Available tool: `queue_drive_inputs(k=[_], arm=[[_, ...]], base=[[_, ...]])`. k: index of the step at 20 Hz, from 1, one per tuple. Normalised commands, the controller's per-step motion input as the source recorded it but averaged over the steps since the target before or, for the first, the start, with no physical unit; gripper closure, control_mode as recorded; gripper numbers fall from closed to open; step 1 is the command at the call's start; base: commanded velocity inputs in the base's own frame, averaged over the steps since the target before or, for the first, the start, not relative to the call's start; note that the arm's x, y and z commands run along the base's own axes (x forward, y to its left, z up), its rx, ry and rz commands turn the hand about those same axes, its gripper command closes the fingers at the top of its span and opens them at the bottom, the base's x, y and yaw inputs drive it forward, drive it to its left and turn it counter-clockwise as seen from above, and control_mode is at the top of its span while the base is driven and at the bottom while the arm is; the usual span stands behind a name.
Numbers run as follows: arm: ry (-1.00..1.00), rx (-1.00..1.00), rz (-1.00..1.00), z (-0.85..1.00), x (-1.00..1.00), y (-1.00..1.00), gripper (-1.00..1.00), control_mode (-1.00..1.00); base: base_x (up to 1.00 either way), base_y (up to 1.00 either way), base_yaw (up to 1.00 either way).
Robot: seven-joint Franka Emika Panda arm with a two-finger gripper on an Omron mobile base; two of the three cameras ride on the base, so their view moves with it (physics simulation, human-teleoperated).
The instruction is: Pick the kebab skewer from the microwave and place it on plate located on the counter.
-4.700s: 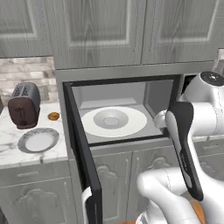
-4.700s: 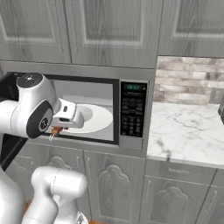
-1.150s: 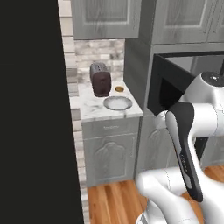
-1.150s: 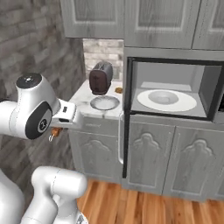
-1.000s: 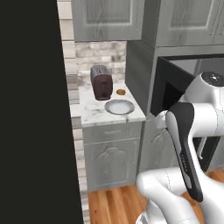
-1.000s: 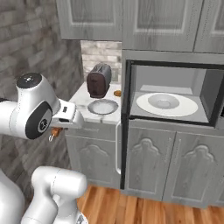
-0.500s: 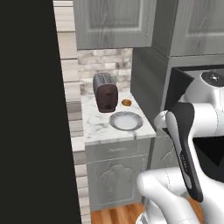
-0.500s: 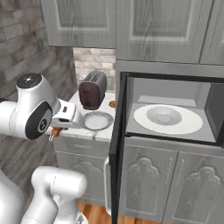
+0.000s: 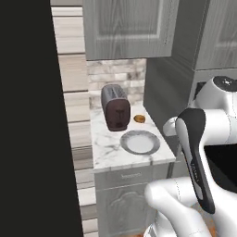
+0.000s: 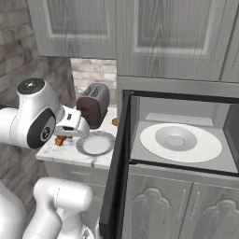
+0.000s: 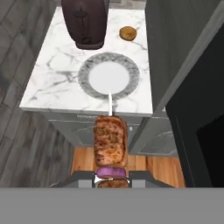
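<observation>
My gripper [image 11: 111,178] is shut on the kebab skewer [image 11: 110,146], orange-brown meat chunks whose thin stick points toward the plate [image 11: 83,78]. The skewer hangs in front of the counter's [image 11: 52,74] edge, over the wooden floor, short of the plate. In the right base view the gripper [image 10: 58,139] holds the skewer [image 10: 60,139] left of the plate [image 10: 80,144], off the counter's [image 10: 65,154] corner. The grey-rimmed plate [image 9: 124,141] lies on the marble counter [image 9: 106,146] in front of the toaster. The microwave [image 10: 182,114] stands open at the right.
A dark-red toaster [image 11: 84,22] stands behind the plate, with a round brown lump [image 11: 127,33] to its right. The microwave's black door [image 10: 116,186] juts out edge-on beside the counter. A white turntable [image 10: 200,147] lies inside. A dark wall [image 9: 28,115] fills the left.
The base has driven closer to the counter, so the whole scene has shifted and grown. The skewer stays in the shut gripper; the arm's pose looks the same.
</observation>
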Motion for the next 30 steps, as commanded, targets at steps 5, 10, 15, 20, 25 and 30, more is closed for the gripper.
queue_drive_inputs(k=[5, 10, 15, 20, 25, 30], arm=[[0.01, 0.0, 0.0, -0.05, 0.11, 0.03, 1.0, -1.0], [0.07, -0.02, 0.0, -0.37, 0.78, 0.15, 1.0, -1.0], [0.09, 0.0, 0.0, -0.57, 0.94, 0.08, 1.0, -1.0], [0.14, 0.0, 0.0, -0.63, 0.85, 0.11, 1.0, -1.0], [0.14, 0.0, 0.0, -0.73, 0.65, 0.04, 1.0, -1.0], [0.13, 0.0, 0.0, -0.69, 0.64, 0.0, 1.0, -1.0]], base=[[0.41, 0.09, 0.0], [0.0, 0.0, 0.0], [0.0, 0.0, 0.0], [0.0, 0.0, 0.0], [0.0, 0.0, 0.0], [0.0, 0.0, 0.0]])
